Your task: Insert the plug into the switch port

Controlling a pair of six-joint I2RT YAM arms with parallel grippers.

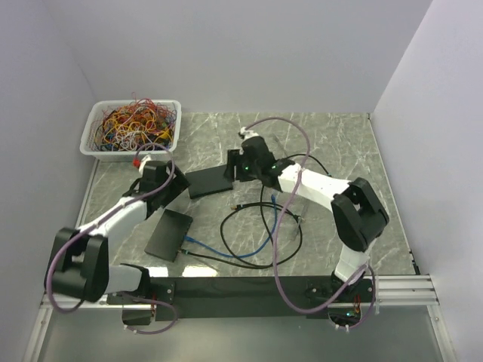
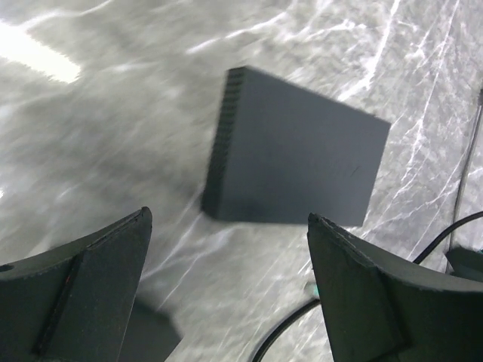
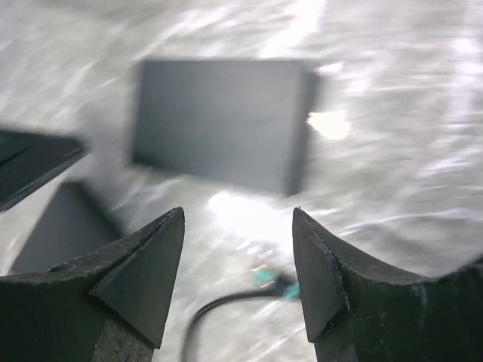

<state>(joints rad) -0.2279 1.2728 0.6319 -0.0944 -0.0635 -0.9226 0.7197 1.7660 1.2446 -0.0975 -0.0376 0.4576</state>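
Presently the right gripper (image 3: 238, 219) stands released and empty, jaws apart above the plug (image 3: 272, 283). The plug lies on the table (image 3: 392, 151) at the end of its black cable (image 3: 215, 302), near the switch (image 3: 219, 124). Left gripper (image 2: 229, 219) likewise released, empty. Recommended: descend, close squarely on the plug body, not the cable. Blur hides the ports; plug orientation cannot be determined.
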